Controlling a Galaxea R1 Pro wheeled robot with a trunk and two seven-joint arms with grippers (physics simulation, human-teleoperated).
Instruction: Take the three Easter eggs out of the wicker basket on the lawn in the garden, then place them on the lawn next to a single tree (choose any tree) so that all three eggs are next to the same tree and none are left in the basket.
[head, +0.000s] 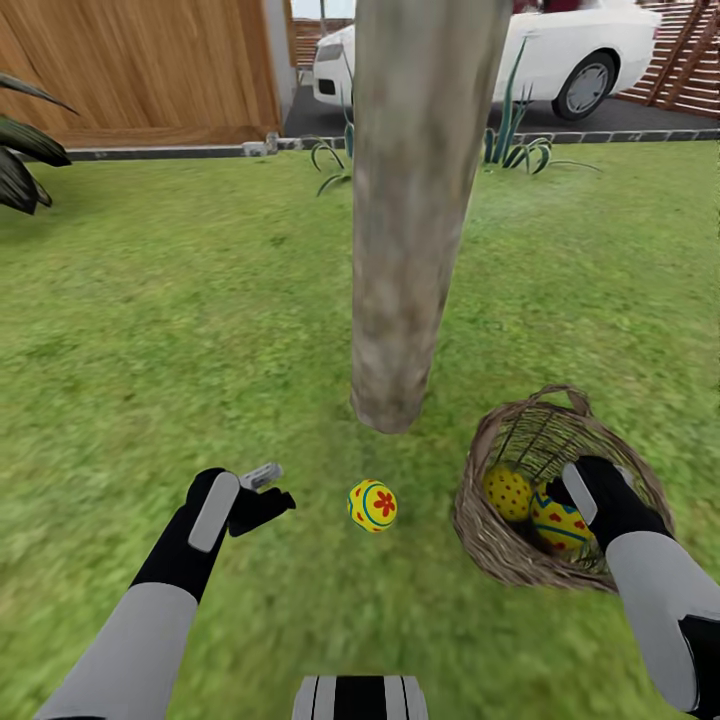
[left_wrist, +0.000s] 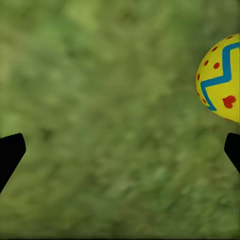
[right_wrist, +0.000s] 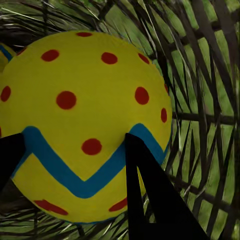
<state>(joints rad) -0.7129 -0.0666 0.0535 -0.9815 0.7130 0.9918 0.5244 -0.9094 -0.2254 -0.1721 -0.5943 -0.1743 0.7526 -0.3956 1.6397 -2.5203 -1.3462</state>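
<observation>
Right gripper (head: 572, 497) in the wicker basket (head: 500, 545) (jaws astride an egg (right_wrist: 85, 125)).

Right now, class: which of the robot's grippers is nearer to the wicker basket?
Right. The right gripper is down inside the wicker basket, its fingers around a spotted egg. The left gripper is over grass, beyond the egg on the lawn.

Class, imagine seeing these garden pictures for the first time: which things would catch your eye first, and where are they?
The thick tree trunk rises mid-lawn, with one bright yellow Easter egg lying on the grass just before it. To the right sits the wicker basket, two eggs inside, where the right gripper reaches in. The left gripper hangs beside the lone egg.
</observation>
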